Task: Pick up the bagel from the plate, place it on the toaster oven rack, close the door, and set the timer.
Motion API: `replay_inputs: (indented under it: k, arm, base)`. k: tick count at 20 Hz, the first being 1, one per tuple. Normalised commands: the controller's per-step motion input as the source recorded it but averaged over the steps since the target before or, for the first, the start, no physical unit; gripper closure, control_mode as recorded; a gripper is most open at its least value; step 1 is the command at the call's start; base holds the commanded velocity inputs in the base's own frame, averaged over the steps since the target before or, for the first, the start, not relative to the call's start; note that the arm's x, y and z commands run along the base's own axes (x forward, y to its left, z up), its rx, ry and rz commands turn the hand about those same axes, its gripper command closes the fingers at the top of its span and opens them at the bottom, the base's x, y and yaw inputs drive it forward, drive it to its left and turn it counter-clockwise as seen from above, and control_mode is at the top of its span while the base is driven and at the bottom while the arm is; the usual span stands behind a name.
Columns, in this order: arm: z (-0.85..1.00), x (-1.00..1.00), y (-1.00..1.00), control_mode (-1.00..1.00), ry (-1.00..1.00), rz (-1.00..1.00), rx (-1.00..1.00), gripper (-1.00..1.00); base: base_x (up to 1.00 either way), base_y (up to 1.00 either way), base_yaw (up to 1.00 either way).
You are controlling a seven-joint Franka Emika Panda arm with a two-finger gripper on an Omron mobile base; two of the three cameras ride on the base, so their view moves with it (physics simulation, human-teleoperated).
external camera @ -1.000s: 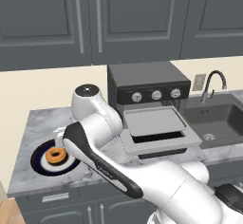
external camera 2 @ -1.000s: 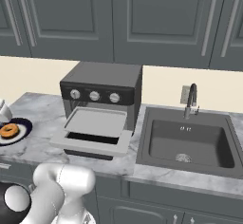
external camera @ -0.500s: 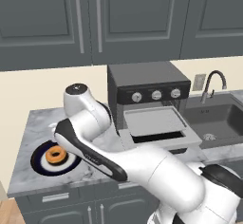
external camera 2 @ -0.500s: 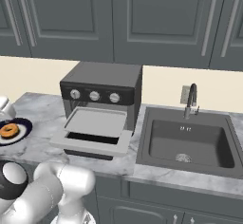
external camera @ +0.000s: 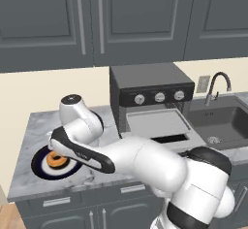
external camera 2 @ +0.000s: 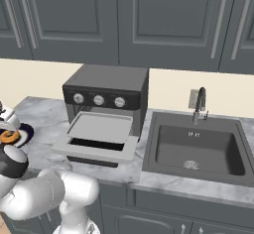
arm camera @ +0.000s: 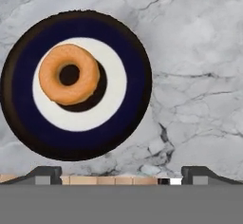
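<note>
In the left base view the arm has swung further left and lower since a second ago, its wrist now over the plate (external camera: 42, 166) at 9 o'clock of the toaster oven (external camera: 151, 97). The right base view shows the bagel (external camera 2: 8, 137) on that plate and the door (external camera 2: 94, 148) down. In the hand view the gripper (arm camera: 121, 173) stands wide and empty; the bagel sits at 11 o'clock, so the pick looks near. No legible writing.
</note>
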Motion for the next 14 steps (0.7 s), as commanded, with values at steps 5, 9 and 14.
replay_inputs:
  k: [5,9,14]
  arm:
    - [-0.36,0.21,0.38,-1.0,0.07,0.0,0.0,-1.0]
    - [-0.28,0.3,0.13,-1.0,0.05,-0.01,0.0,-1.0]
    - [-0.25,0.24,0.02,-1.0,0.02,-0.04,-0.01,-1.0]
  base:
    - [0.0,0.0,0.0]
    - [0.0,0.0,0.0]
    - [0.0,0.0,0.0]
